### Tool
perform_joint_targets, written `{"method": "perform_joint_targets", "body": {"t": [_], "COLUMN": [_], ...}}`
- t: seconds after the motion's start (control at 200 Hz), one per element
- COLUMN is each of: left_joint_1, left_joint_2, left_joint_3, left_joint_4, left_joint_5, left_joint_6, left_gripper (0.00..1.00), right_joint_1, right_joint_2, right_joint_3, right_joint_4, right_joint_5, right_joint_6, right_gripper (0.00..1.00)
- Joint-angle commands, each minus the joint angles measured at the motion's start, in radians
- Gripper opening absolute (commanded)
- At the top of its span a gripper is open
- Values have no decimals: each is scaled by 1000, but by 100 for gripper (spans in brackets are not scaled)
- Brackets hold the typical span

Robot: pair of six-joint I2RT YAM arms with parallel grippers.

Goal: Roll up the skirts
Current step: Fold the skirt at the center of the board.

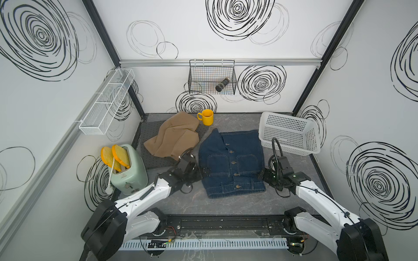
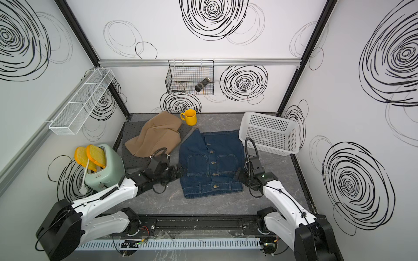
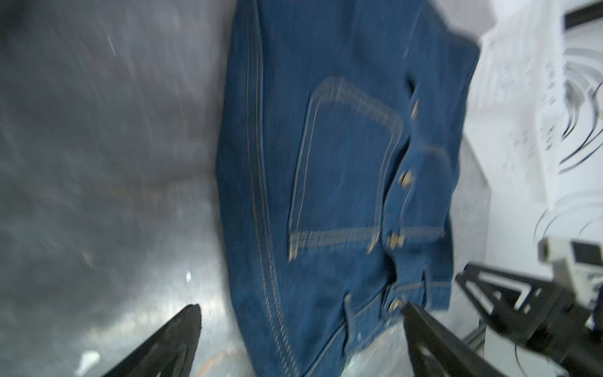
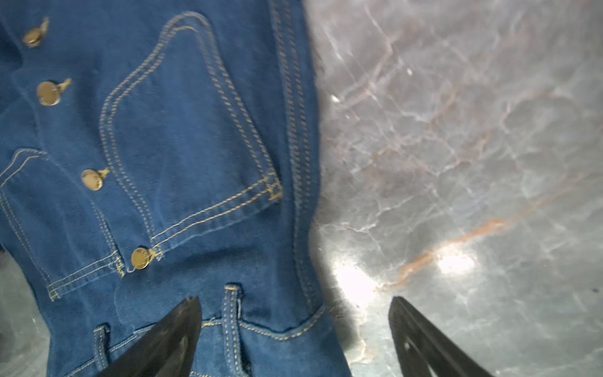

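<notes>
Denim skirt [image 1: 231, 162] flat on table [image 1: 196, 203], between your two grippers. Left gripper [image 1: 203, 172] at one side edge, jaws wide, nothing held. Right gripper [image 1: 262, 176] at opposite edge near waistband, jaws wide, empty. Tan skirt [image 1: 174, 137] crumpled beyond left gripper.

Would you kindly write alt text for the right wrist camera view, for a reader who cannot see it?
A dark blue denim skirt with brass buttons and stitched pockets lies spread on a grey marbled table. The right gripper is open, one jaw in front of the skirt's waistband, the other in front of bare table.
</notes>
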State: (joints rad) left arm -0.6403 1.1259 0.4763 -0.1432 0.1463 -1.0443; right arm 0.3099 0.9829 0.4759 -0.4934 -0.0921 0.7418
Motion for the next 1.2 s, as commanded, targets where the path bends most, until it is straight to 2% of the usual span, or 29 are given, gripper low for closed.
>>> {"method": "perform_joint_targets", "body": {"t": [0.0, 0.13, 0.265, 0.295, 0.335, 0.39, 0.445, 0.495, 0.51, 0.58, 0.625, 0.685, 0.76, 0.806, 0.901, 0.971, 1.076, 1.121, 1.171, 1.196], "left_joint_1": [-90, -142, -162, -161, -158, -147, -118, -91, -87, -85, -89, -98, -113, -143, -238, -328, -461, -497, -506, -498], "left_joint_2": [-28, 17, 115, 133, 146, 145, 117, 79, 66, 18, 7, 20, 55, 79, 137, 194, 313, 364, 402, 414], "left_joint_3": [-89, -128, -132, -137, -145, -144, -95, -3, 28, 179, 268, 375, 494, 549, 620, 650, 733, 779, 814, 827], "left_joint_4": [144, 282, 401, 433, 490, 517, 436, 251, 192, -49, -161, -281, -378, -415, -467, -486, -518, -530, -520, -511], "left_joint_5": [-17, -24, -19, -4, 16, 32, 23, -45, -76, -251, -332, -403, -409, -413, -459, -488, -544, -556, -535, -507], "left_joint_6": [-209, -284, -314, -324, -338, -334, -272, -164, -135, 28, 117, 226, 331, 384, 435, 444, 428, 403, 359, 337], "left_gripper": [96, 88, 76, 66, 44, 24, 10, 5, 0, 0, 0, 0, 0, 0, 0, 0, 0, 0, 2, 8], "right_joint_1": [-15, -1, 9, 10, 17, 38, 61, 85, 94, 143, 171, 213, 281, 319, 357, 351, 324, 301, 286, 287], "right_joint_2": [25, 71, 109, 112, 109, 94, 81, 77, 77, 85, 99, 114, 135, 150, 178, 170, 68, 11, -57, -95], "right_joint_3": [-22, -17, -53, -61, -65, -68, -63, -42, -33, 7, 29, 36, 17, -1, -20, 4, 72, 92, 95, 90], "right_joint_4": [39, 33, 77, 86, 95, 107, 116, 115, 112, 106, 117, 157, 235, 281, 308, 231, 67, 41, 83, 114], "right_joint_5": [-114, -151, -185, -194, -205, -210, -210, -201, -192, -146, -160, -189, -212, -222, -243, -215, -82, -70, -120, -147], "right_joint_6": [19, 8, 23, 25, 28, 38, 48, 50, 51, 50, 52, 72, 117, 152, 208, 210, 189, 170, 124, 101], "right_gripper": [85, 80, 64, 56, 42, 33, 25, 17, 16, 12, 12, 13, 21, 27, 50, 64, 85, 86, 85, 84]}}
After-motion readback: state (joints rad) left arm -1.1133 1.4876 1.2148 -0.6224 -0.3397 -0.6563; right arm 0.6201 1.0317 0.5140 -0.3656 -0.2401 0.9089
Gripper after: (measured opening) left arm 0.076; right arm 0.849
